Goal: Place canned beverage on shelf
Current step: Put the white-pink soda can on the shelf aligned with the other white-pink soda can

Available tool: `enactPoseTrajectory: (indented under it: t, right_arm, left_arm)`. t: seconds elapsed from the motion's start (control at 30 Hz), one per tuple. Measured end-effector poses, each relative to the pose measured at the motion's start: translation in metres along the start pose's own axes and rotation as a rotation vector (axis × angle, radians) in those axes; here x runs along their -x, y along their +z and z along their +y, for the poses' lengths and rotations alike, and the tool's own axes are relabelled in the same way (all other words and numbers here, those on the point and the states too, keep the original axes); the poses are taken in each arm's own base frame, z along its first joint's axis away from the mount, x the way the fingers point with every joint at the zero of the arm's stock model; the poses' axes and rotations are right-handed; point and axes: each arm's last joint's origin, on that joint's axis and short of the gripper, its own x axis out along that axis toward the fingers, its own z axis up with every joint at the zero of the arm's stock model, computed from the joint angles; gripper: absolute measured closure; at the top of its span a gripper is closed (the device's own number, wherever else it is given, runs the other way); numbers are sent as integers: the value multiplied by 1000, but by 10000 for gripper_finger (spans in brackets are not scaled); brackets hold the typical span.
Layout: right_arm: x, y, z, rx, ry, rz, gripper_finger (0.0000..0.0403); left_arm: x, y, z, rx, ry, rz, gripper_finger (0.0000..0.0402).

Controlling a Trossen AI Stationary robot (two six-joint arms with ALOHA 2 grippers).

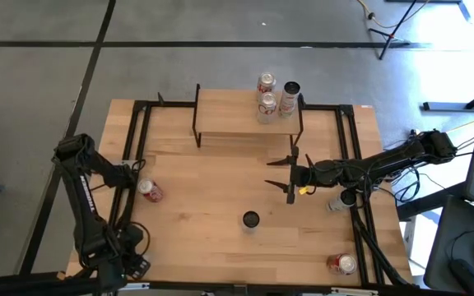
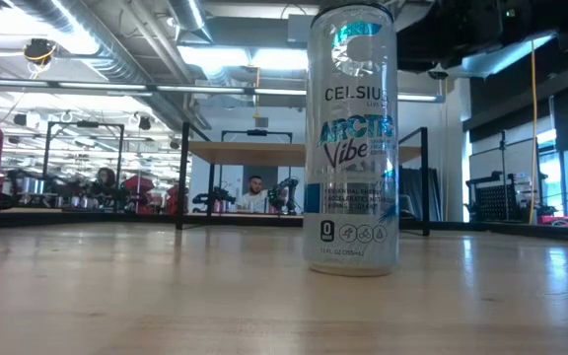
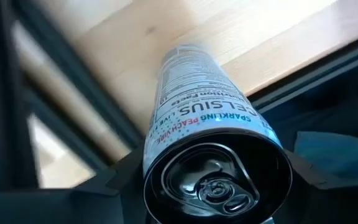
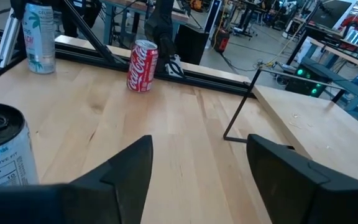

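Observation:
A tall white Celsius Peach Vibe can (image 3: 204, 124) stands at the table's left side beside the black frame rail (image 3: 73, 93). My left gripper (image 1: 135, 174) points down over it and hides it in the high view. The gripper is shut on the can. The shelf (image 1: 249, 115), a light wood top on black legs, stands at the far middle with three cans on it (image 1: 267, 105). My right gripper (image 1: 290, 177) hangs level and open over the table's right half, pointing left, with nothing between its fingers (image 4: 197, 155). My left gripper pinches the Celsius can between its two fingers (image 3: 120, 180), which sit on opposite sides of the wall just below the top rim (image 3: 160, 155). The fingers come from above, pointing down. The can is upright under them, its bottom end (image 3: 185, 53) toward the tabletop.
A Coca-Cola can (image 1: 149, 191) stands by the left rail, farther back than the left gripper. A Celsius Arctic Vibe can (image 1: 250, 219) stands near the table's middle. One can (image 1: 341, 200) stands under the right arm and a red one (image 1: 342, 264) at the near right.

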Motion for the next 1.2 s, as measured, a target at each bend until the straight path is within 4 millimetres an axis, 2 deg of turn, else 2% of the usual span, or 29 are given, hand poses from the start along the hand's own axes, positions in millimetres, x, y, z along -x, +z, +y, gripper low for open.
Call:
enactPoseTrajectory:
  t: [0.17,0.3,0.5,0.7,0.9,1.2]
  right_arm:
    - [0,-1,0,2,2,12,176]
    - [0,-4,1,-14,8,44,207]
    - [1,-12,2,-51,24,118,253]
    - [2,-19,4,-107,51,192,289]
    - [-7,-32,10,-119,67,225,322]
    - [-21,-43,18,-105,69,225,367]
  left_arm:
    - [5,22,-14,-103,-68,-98,180]
    - [17,48,-23,-200,-109,-141,180]
    - [34,102,-42,-388,-126,-229,180]
    - [69,156,-62,-617,-156,-363,180]
    - [100,204,-68,-752,-138,-496,180]
    - [99,270,-73,-846,-103,-555,180]
